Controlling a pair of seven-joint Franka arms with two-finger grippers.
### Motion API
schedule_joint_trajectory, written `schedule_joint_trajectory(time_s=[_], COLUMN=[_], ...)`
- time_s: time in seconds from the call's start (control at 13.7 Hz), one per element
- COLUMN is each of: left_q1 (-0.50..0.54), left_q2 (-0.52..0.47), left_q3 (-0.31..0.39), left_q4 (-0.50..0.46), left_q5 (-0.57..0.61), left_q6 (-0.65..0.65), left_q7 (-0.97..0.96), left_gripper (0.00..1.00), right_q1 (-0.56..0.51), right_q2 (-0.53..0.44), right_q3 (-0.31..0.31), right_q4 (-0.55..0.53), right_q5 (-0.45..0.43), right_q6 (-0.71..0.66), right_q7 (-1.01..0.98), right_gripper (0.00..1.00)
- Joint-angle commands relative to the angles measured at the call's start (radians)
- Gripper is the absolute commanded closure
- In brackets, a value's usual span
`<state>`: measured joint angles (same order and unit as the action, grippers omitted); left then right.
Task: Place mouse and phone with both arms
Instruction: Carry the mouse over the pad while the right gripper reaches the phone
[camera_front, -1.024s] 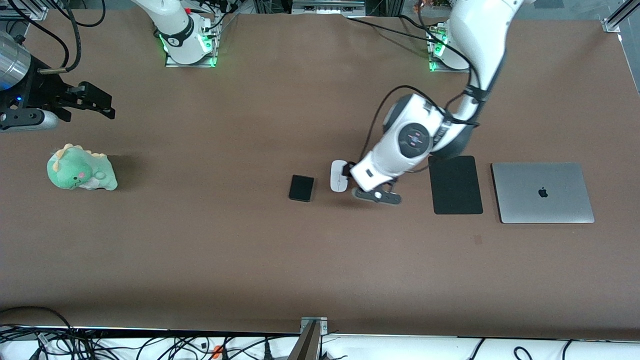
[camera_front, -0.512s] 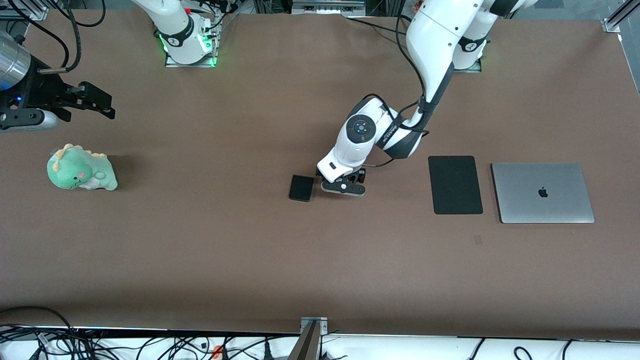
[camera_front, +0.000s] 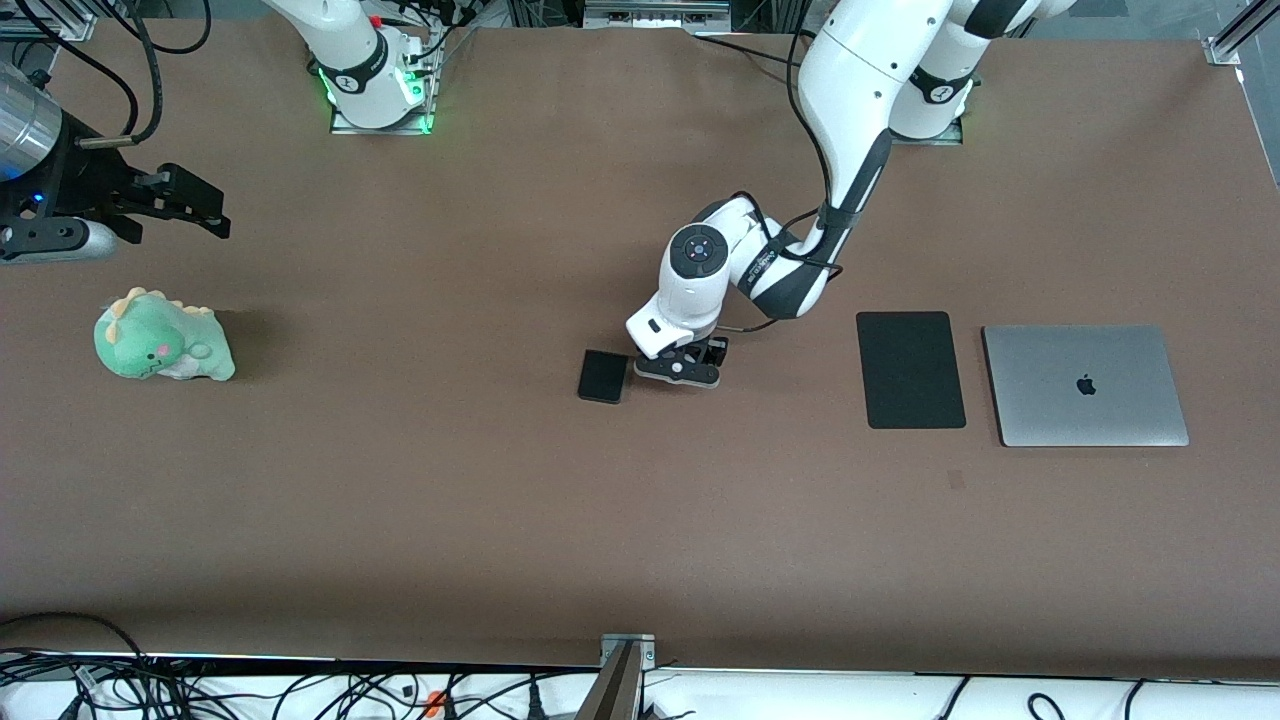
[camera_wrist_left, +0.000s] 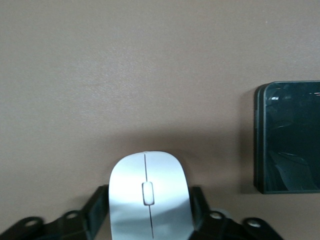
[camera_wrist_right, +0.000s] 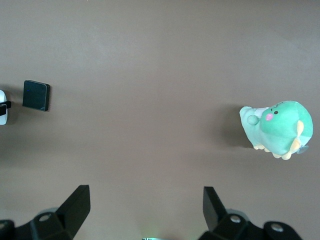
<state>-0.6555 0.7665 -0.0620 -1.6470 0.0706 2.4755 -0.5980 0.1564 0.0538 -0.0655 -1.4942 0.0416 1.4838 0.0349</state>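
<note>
The white mouse (camera_wrist_left: 150, 172) sits between the fingers of my left gripper (camera_wrist_left: 150, 205), which are closing but do not yet press on it. In the front view my left gripper (camera_front: 680, 362) is low at the table's middle and its hand hides the mouse. The black phone (camera_front: 603, 376) lies flat on the table just beside it, toward the right arm's end; it also shows in the left wrist view (camera_wrist_left: 289, 137) and the right wrist view (camera_wrist_right: 36, 95). My right gripper (camera_front: 205, 208) waits open and empty in the air near the right arm's end (camera_wrist_right: 145, 205).
A green plush dinosaur (camera_front: 160, 348) lies under and a little nearer than my right gripper; it also shows in the right wrist view (camera_wrist_right: 277, 127). A large flat black mat (camera_front: 910, 370) and a closed silver laptop (camera_front: 1085, 385) lie toward the left arm's end.
My left arm swung toward the phone and came down over the mouse, which now sits between its fingers and is hidden in the front view. The right arm has not moved.
</note>
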Motion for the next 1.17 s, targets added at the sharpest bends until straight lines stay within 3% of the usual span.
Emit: schedule_joint_trajectory(time_s=[0.0, 0.51, 0.88, 1.1], left_q1=[0.007, 0.290, 0.534, 0.634], left_q2=[-0.015, -0.211, -0.219, -0.214], left_q3=[0.010, 0.002, 0.001, -0.002], left_q4=[0.016, 0.026, 0.009, -0.055], left_q5=[0.020, 0.009, 0.008, 0.008], left_q6=[-0.052, -0.343, -0.478, -0.475], left_q7=[0.017, 0.024, 0.452, 0.559], left_gripper=[0.65, 0.59, 0.60, 0.58], right_q1=[-0.008, 0.041, 0.190, 0.288], right_q2=[-0.005, 0.082, 0.205, 0.309], right_q3=[0.013, 0.018, 0.018, 0.018], right_q4=[-0.011, -0.024, -0.084, -0.084], right_q5=[0.017, 0.064, 0.069, 0.067], right_q6=[0.012, 0.084, 0.289, 0.407], right_q7=[0.007, 0.112, 0.322, 0.491], right_gripper=[0.00, 0.00, 0.00, 0.00])
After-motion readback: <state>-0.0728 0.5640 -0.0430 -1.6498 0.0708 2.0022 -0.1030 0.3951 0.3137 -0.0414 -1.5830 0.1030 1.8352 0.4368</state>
